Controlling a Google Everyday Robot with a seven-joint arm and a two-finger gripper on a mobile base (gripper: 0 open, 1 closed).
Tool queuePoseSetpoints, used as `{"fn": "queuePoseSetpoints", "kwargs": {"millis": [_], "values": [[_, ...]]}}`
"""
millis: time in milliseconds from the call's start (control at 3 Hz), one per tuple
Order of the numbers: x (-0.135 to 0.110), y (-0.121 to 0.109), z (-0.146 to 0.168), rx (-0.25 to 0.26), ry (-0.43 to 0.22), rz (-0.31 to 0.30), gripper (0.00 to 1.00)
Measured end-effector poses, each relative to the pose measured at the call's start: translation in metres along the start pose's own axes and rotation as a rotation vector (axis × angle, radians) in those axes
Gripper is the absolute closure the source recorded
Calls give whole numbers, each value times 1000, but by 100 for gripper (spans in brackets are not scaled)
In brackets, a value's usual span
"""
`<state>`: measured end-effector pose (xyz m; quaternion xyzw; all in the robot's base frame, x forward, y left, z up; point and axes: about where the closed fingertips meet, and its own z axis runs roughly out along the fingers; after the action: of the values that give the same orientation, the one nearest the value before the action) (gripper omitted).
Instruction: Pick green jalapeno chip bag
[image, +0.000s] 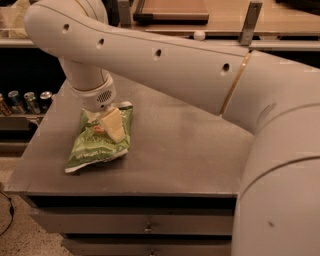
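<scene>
Jaws: state cannot be told, gripper (111, 125) low on the far end of the green jalapeno chip bag (95, 147), left on the table (190, 160); you should expect it light, crinkly, slippery, crushable, so pinch its crimped edge.

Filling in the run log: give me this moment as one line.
phase: likely grasping | gripper: down on bag's far end | bag: near end on table | grip: unconfirmed

One claw (111, 126) on one chip bag (91, 148)
</scene>
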<state>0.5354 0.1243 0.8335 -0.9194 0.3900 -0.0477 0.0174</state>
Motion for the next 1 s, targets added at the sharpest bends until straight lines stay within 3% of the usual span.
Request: {"fn": "queuePoseSetpoints", "kwargs": {"millis": [333, 667, 1000], "values": [[0, 0, -4, 0, 0, 0, 87], [1, -1, -8, 1, 0, 0, 100], [-1, -6, -46, 80, 1, -21, 100]]}}
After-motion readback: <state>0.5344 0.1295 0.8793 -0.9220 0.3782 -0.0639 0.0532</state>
